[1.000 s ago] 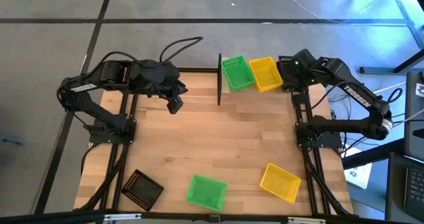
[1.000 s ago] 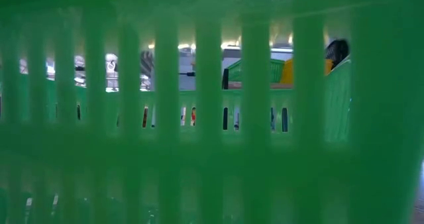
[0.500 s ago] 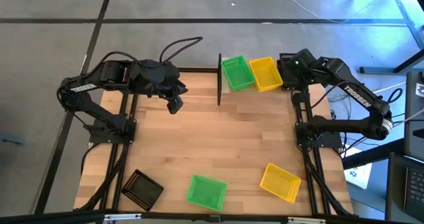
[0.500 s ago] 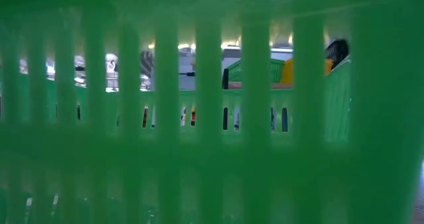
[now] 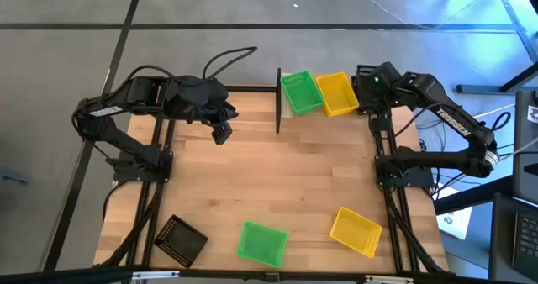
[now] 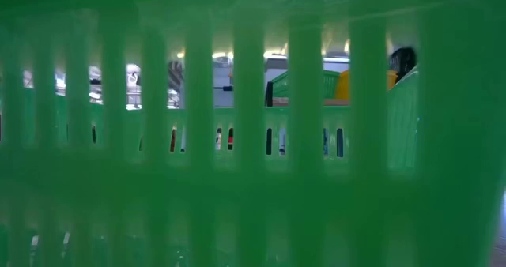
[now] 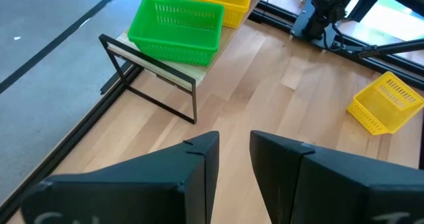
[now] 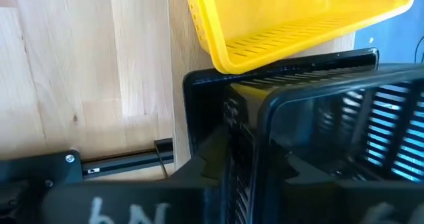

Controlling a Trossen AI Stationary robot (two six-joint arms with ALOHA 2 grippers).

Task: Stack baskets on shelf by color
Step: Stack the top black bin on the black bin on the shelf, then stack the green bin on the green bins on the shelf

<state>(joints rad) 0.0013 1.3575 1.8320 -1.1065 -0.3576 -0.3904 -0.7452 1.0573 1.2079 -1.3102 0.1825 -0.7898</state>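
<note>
High view showed the right hand (image 5: 366,81), gripping a black basket (image 5: 365,70), had carried it beside the shelf's (image 5: 290,109) yellow basket (image 5: 337,93), ready to place.

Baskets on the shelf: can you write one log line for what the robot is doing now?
right gripper: holding black basket beside yellow basket | shelf: green basket, yellow basket | left gripper: open, waiting above table

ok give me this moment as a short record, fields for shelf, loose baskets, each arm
shelf: pale wood board with black posts, holding a green mesh plastic basket and a yellow mesh plastic basket side by side
loose on table: black basket, green basket, yellow basket, all near the front edge
right gripper: at the shelf's right end, holding another black basket
left gripper: jaws open, empty, over the table
</note>
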